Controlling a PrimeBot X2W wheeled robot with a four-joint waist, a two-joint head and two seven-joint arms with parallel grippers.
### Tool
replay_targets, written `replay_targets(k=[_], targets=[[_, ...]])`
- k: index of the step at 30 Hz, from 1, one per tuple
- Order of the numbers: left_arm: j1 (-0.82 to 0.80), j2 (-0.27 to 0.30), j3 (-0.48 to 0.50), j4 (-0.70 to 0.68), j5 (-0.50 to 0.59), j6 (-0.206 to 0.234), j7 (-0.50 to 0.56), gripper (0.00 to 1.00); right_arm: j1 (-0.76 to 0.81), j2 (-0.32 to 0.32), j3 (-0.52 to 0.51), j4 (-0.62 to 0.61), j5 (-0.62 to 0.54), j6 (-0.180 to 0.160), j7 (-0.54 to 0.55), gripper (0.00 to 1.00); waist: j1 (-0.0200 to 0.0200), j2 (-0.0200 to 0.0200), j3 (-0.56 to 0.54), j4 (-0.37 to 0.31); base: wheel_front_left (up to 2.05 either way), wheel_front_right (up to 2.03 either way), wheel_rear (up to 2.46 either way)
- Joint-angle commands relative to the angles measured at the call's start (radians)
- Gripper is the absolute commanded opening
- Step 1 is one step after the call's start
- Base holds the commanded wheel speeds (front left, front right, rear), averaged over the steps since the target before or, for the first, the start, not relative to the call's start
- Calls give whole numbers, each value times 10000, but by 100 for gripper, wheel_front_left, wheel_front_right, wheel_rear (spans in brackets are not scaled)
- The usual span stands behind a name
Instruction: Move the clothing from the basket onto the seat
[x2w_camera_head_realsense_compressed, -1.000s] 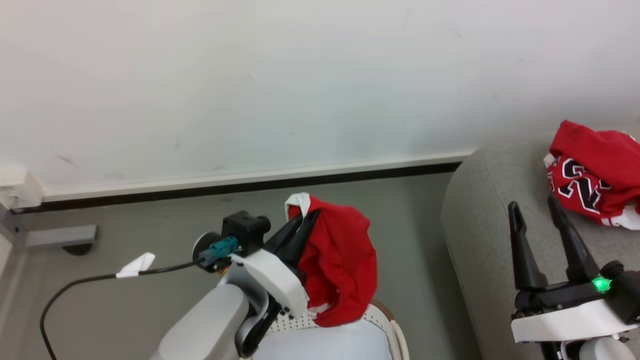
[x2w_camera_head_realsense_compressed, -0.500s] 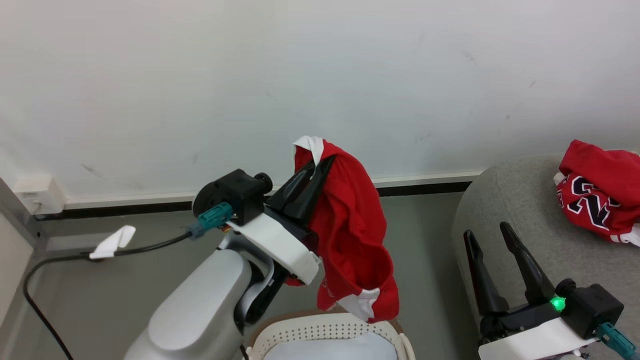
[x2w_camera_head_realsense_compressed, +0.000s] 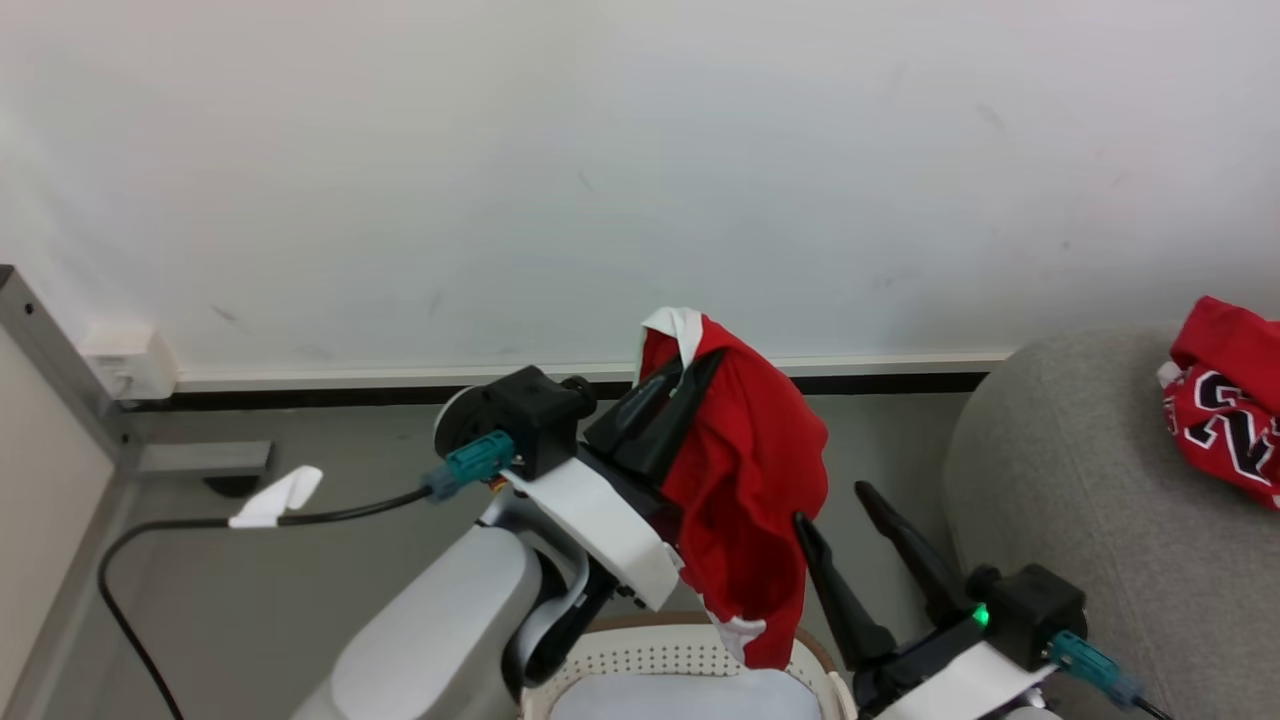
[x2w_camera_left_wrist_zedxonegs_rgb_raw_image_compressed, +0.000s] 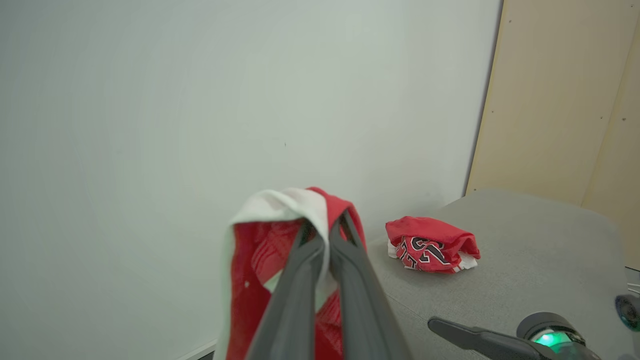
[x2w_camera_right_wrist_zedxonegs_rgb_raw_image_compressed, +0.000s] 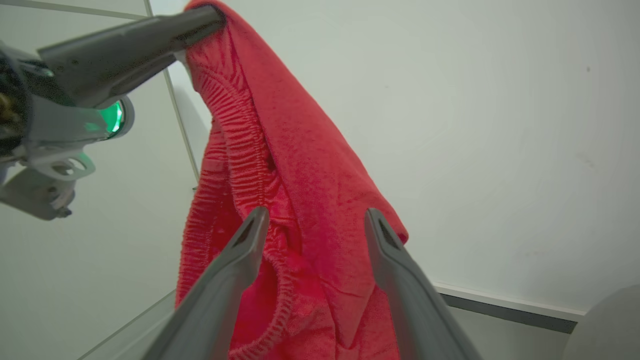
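A red garment with white trim (x2w_camera_head_realsense_compressed: 745, 480) hangs in the air above the basket (x2w_camera_head_realsense_compressed: 640, 655), with my left gripper (x2w_camera_head_realsense_compressed: 690, 375) shut on its top edge. The left wrist view shows that gripper (x2w_camera_left_wrist_zedxonegs_rgb_raw_image_compressed: 325, 232) pinching the white band of the garment (x2w_camera_left_wrist_zedxonegs_rgb_raw_image_compressed: 260, 250). My right gripper (x2w_camera_head_realsense_compressed: 835, 505) stands open just right of the hanging cloth, nothing between its fingers; in its own view that gripper (x2w_camera_right_wrist_zedxonegs_rgb_raw_image_compressed: 315, 220) faces the garment (x2w_camera_right_wrist_zedxonegs_rgb_raw_image_compressed: 280, 175). A red jersey with black-and-white numerals (x2w_camera_head_realsense_compressed: 1225, 415) lies on the grey seat (x2w_camera_head_realsense_compressed: 1080, 500), and shows again (x2w_camera_left_wrist_zedxonegs_rgb_raw_image_compressed: 430, 245) on the seat (x2w_camera_left_wrist_zedxonegs_rgb_raw_image_compressed: 525, 260).
A white wall with a dark skirting strip (x2w_camera_head_realsense_compressed: 300, 395) runs behind. A black cable with a white tag (x2w_camera_head_realsense_compressed: 275, 500) crosses the grey floor at left. A pale panel with a metal edge (x2w_camera_head_realsense_compressed: 50, 440) stands at far left. A beige panel (x2w_camera_left_wrist_zedxonegs_rgb_raw_image_compressed: 560, 100) rises beyond the seat.
My left gripper has lifted the red garment higher above the basket. My right gripper has swung in from over the seat to beside the hanging cloth. The head camera has also moved.
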Motion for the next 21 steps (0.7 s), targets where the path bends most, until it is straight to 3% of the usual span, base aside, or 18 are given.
replay_targets(k=[1, 10, 20, 21], targets=[[86, -28, 6, 15, -60, -3, 55, 0, -142, -40, 74, 130, 79, -24, -19, 100, 0, -1, -18, 135, 0, 0, 0], [18, -465, -543, 328, -100, -246, 62, 0, -1680, 82, 1955, 2483, 883, -22, -19, 100, 0, -1, -115, 1032, 0, 0, 0], [147, -671, -1035, 352, -172, -384, 202, 0, -2654, 263, 2404, 3903, 1180, -22, -19, 100, 0, -1, -228, 1882, 0, 0, 0], [161, -678, -1055, 339, -189, -381, 216, 0, -2685, 275, 2378, 3926, 1203, -22, -20, 47, 0, -1, -238, 1946, 0, 0, 0]])
